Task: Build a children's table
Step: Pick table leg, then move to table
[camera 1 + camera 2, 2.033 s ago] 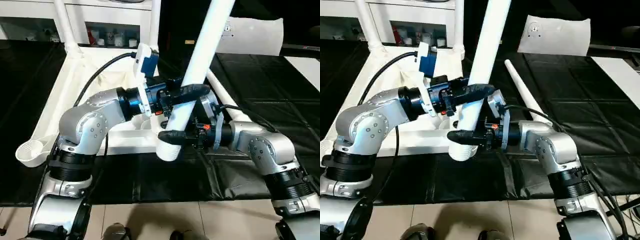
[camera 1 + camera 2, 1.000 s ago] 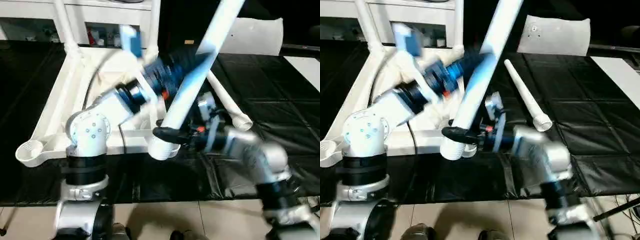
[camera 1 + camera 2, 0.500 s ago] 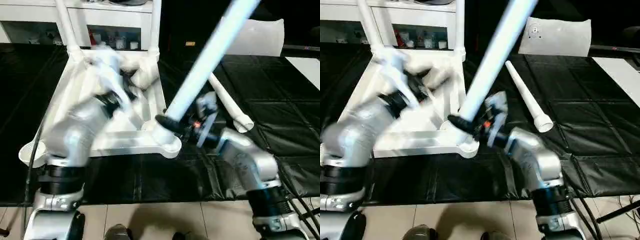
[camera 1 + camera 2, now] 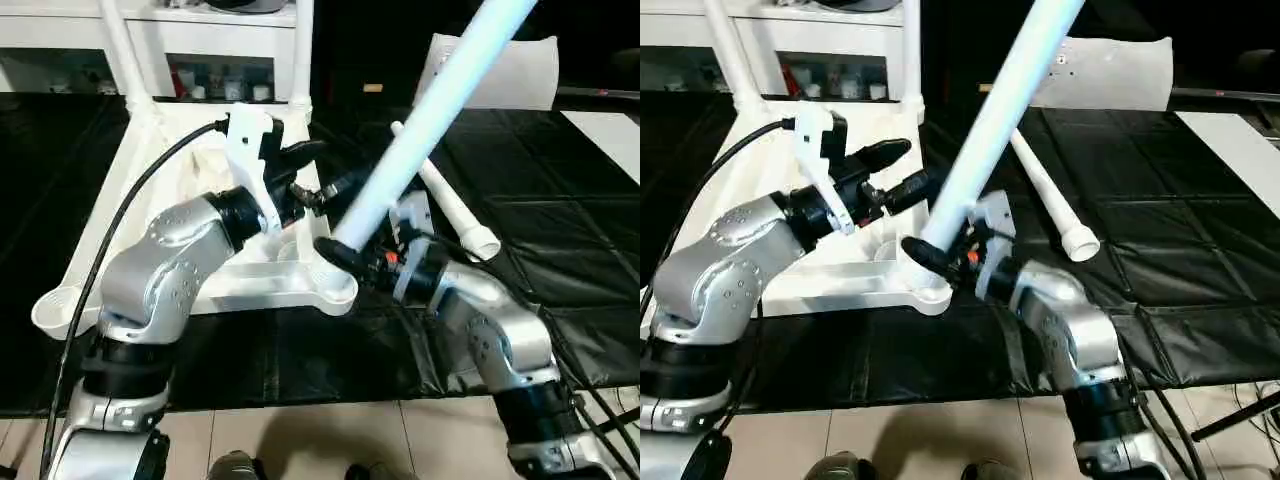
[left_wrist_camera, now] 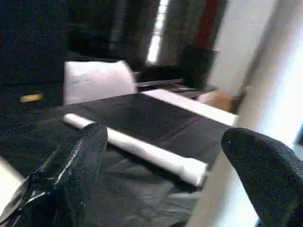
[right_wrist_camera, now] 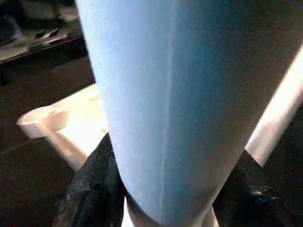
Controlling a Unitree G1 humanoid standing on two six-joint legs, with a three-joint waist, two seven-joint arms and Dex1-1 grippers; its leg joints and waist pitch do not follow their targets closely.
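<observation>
The white tabletop (image 4: pixel 150 190) lies upside down on the black mat, with two legs (image 4: pixel 118 50) standing in its far corners. A third leg (image 4: pixel 420 130) leans up and to the right, its lower end at the near right corner socket (image 4: pixel 338 290); I cannot tell whether it is seated. My right gripper (image 4: pixel 345 255) is shut around that leg's base, with a finger (image 6: pixel 92 177) on each side. My left gripper (image 4: pixel 330 165) hangs open just left of the leg, apart from it. A fourth leg (image 4: pixel 450 205) lies loose on the mat.
A flat white bag (image 4: pixel 505 70) lies at the back right, and a white board strip (image 4: pixel 610 125) at the far right. White shelving (image 4: pixel 200 40) stands behind the tabletop. The near left corner socket (image 4: pixel 55 305) sticks out by my left arm. Tiled floor (image 4: pixel 330 440) borders the mat in front.
My left gripper has let go of the leg, opened, and drawn back to the left. My right gripper has brought the leg's lower end to the near right socket, leaning it further.
</observation>
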